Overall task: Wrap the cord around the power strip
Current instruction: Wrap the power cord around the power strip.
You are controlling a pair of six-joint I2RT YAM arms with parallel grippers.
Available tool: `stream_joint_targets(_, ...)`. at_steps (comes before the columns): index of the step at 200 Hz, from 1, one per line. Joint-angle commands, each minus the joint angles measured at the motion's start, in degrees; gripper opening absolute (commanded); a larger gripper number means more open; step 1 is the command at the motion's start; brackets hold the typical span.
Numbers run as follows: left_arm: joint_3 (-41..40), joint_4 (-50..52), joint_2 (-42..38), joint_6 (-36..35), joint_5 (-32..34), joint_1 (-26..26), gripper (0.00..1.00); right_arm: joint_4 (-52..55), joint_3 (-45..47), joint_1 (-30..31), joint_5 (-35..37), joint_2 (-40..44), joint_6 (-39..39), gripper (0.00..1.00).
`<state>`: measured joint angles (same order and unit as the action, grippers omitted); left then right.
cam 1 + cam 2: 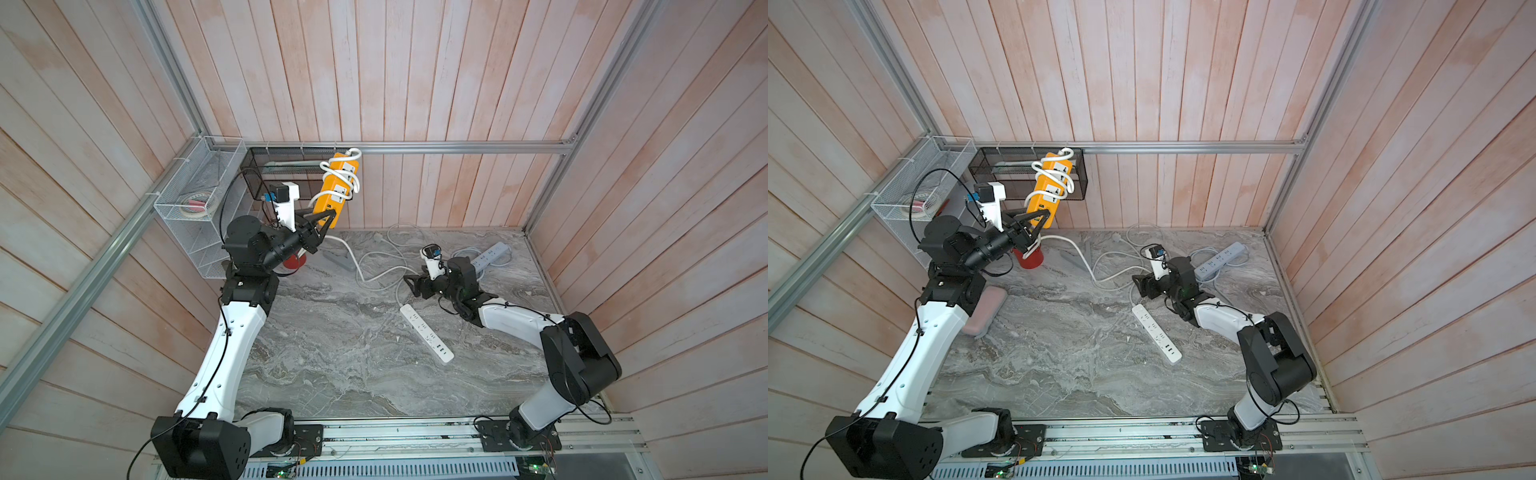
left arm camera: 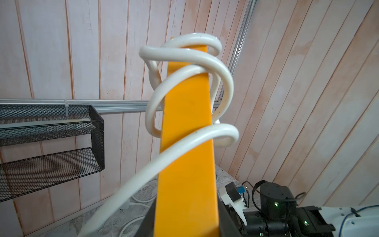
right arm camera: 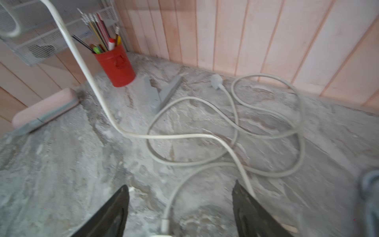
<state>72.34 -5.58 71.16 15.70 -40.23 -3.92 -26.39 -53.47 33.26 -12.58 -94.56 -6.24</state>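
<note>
The power strip (image 1: 328,203) is orange-yellow with white socket faces, and the cord (image 2: 190,67) wound on it is plain glossy white. The table (image 1: 332,374) has a grey marble pattern with pale veins, and the walls (image 1: 415,83) are pale pink planks with darker seams. There are also a red pencil cup (image 3: 115,65), a white second strip (image 1: 427,332), a pale blue-grey third strip (image 1: 492,253), a black mesh shelf (image 2: 51,164) and a white wire basket (image 1: 187,199).

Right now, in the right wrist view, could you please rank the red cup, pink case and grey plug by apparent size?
Largest: red cup and pink case, about alike.
Smallest: grey plug.
</note>
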Motion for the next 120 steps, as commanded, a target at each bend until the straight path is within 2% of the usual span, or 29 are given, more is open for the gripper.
stream_joint_targets(1, 3.04, -1.34, 0.09, -0.28, 0.15, -0.27, 0.0, -8.61, -6.23, 6.1, 4.56, -5.9, -2.51, 0.86)
stream_joint_targets(22, 3.69, -0.01, 0.1, -0.9, -0.11, -0.64, 0.0, -9.4, -14.15, 8.37, 5.59, -12.26, -2.1, 0.87)
stream_joint_targets(38, 3.86, 0.55, 0.01, -1.03, -0.53, -1.16, 0.0, -8.8, -20.38, 8.67, 3.27, -16.57, -1.69, 0.87)
stream_joint_targets(76, 3.95, 0.09, -0.14, -0.51, -0.99, -2.14, 0.0, 0.32, -36.85, 8.76, -2.75, -27.44, 5.45, 0.86)
stream_joint_targets(105, 4.01, -1.05, 0.22, 0.81, -1.21, -2.4, 0.0, 5.93, -47.96, 9.03, -5.2, -34.44, 7.18, 0.8)
stream_joint_targets(120, 4.47, -1.11, 0.17, 1.23, -1.32, -2.37, 0.0, 7.16, -50.88, 9.11, -4.47, -36.26, 6.75, 0.68)
